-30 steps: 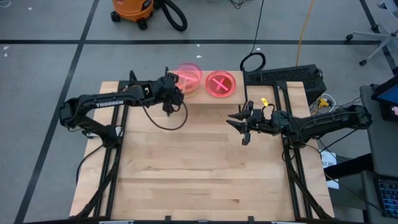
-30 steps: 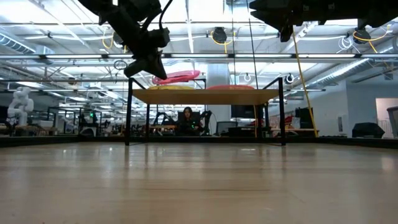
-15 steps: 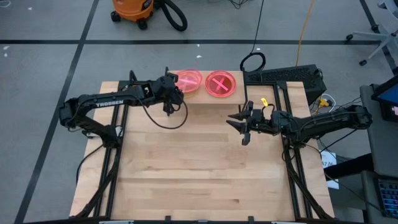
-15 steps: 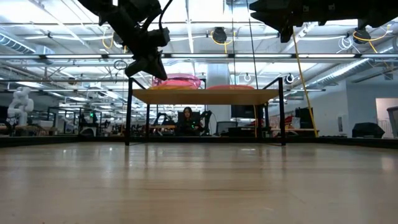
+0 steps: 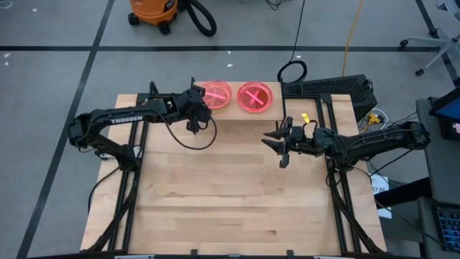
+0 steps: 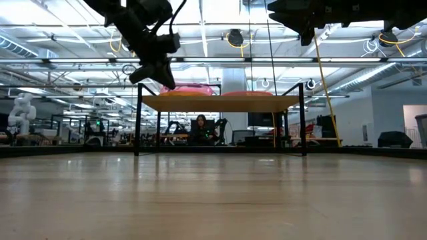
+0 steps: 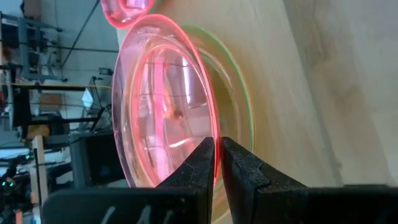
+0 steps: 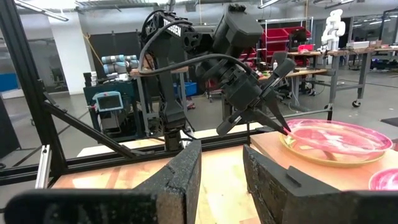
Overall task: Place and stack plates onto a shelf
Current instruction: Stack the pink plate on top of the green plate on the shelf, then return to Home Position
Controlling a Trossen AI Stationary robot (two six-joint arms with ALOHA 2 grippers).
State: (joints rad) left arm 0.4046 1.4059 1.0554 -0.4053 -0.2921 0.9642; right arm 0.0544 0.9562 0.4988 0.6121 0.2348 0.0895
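Toward the upper middle of the high view, two pink plate stacks (image 5: 218, 93) (image 5: 255, 96) sit on the shelf (image 5: 237, 109); left gripper (image 5: 199, 108) fingers barely parted at one rim, right gripper (image 5: 279, 145) open, empty.

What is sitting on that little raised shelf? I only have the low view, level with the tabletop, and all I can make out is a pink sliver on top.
Observer: From above, two plates lie side by side on the shelf: a pink plate by the left gripper and a red plate beside it.
Visitor: Is the pink one lying there alone?
Observer: No. The left wrist view shows a green plate under it.
Visitor: And the other arm? I barely see it.
Observer: The right gripper hangs over the bare tabletop, away from the shelf, its jaws open and empty.
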